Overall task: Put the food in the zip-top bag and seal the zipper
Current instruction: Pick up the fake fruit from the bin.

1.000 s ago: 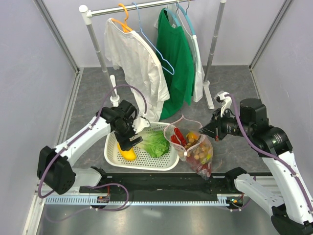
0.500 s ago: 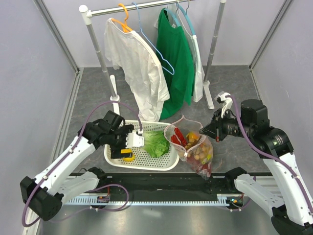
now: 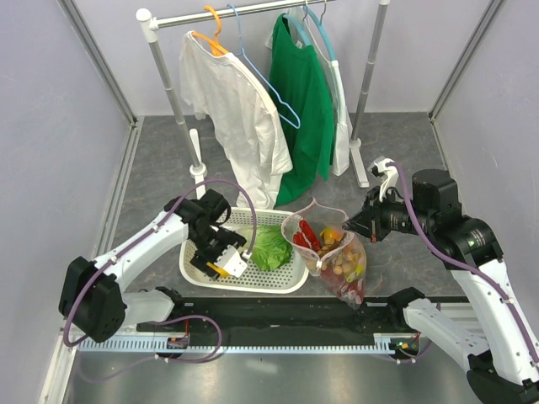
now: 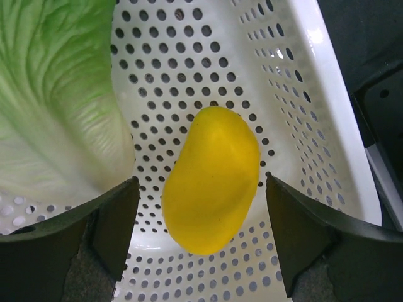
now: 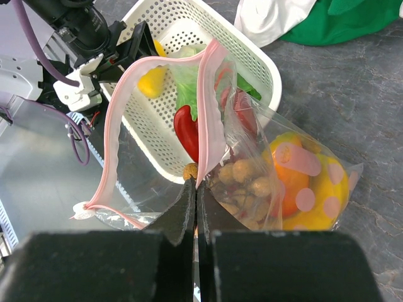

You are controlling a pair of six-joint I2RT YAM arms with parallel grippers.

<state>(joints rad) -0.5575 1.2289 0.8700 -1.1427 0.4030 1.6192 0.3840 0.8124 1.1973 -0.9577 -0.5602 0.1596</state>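
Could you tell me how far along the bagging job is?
Done: several foods sit in the bag. In hand: the right gripper pinches its pink strip, mouth open; the left gripper hangs open over the yellow fruit in the basket. Left: that fruit, the lettuce, then sealing.

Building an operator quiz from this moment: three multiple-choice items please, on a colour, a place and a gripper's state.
1. What colour is the zipper on the zip-top bag? A blue; B green; C pink.
2. Where does the yellow fruit lie? A inside the zip-top bag; B in the white basket, beside the lettuce; C on the lettuce.
3. How is the left gripper? A open, fingers flanking the yellow fruit; B shut on the lettuce; C shut on the zipper.
1 C: the strip shows pink. 2 B: it rests on the perforated floor by the leaf. 3 A: both fingers stand clear of it.
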